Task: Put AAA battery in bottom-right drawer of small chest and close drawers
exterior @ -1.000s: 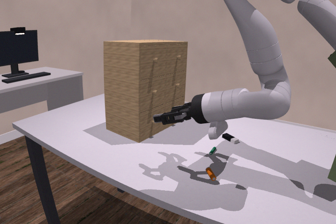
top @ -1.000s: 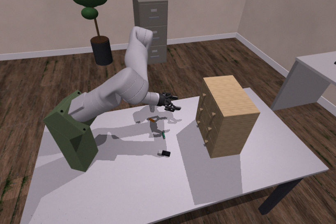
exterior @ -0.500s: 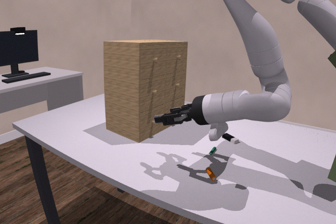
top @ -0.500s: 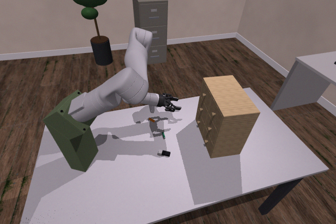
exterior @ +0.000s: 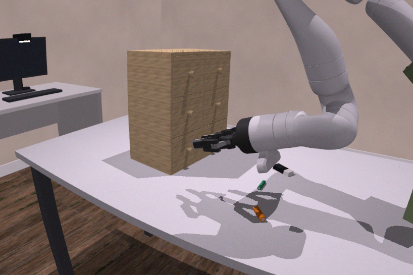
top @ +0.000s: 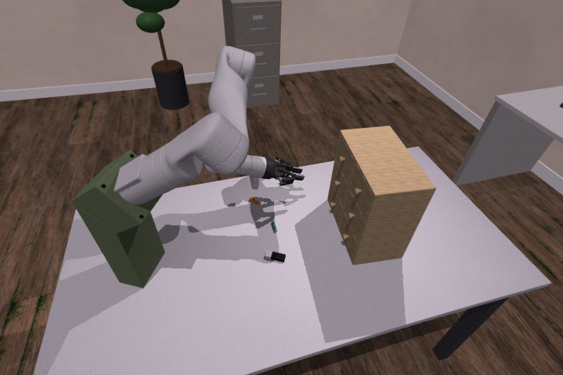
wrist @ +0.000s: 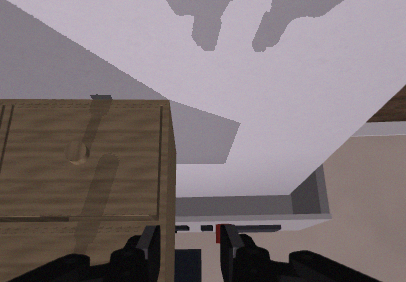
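A wooden chest [wrist: 125,141] fills the left of the upturned wrist view, one drawer front bearing a small round knob [wrist: 76,153]; the white table [wrist: 280,106] spreads beyond, crossed by finger shadows, while the gripper [wrist: 189,246] shows dark fingertips narrowed at the bottom edge, nothing between them
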Controlling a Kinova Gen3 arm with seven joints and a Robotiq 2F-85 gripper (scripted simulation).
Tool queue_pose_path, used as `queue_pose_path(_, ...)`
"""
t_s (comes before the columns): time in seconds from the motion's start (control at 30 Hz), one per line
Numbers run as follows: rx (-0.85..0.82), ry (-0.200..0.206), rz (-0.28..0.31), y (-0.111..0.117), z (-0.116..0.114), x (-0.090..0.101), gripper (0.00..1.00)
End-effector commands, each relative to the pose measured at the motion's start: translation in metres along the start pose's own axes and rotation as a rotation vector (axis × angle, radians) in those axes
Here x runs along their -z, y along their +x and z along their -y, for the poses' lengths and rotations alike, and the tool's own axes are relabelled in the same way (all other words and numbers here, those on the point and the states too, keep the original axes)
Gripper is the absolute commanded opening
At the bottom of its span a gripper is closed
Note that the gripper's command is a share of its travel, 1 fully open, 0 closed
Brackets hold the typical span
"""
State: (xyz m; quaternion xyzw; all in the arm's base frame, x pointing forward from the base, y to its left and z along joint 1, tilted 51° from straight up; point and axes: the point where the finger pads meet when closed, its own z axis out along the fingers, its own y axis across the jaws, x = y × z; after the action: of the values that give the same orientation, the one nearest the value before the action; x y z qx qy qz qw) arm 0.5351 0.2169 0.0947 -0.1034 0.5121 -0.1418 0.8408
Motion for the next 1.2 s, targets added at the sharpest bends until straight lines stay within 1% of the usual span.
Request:
queue_pose_path(0.0,-0.001,0.0,0.001,-0.0008,-0.0005,0.0,0.33)
queue_pose_path(1.17,-0.001,0.0,0.001,-0.0001,0.0024,-0.0011,0.33)
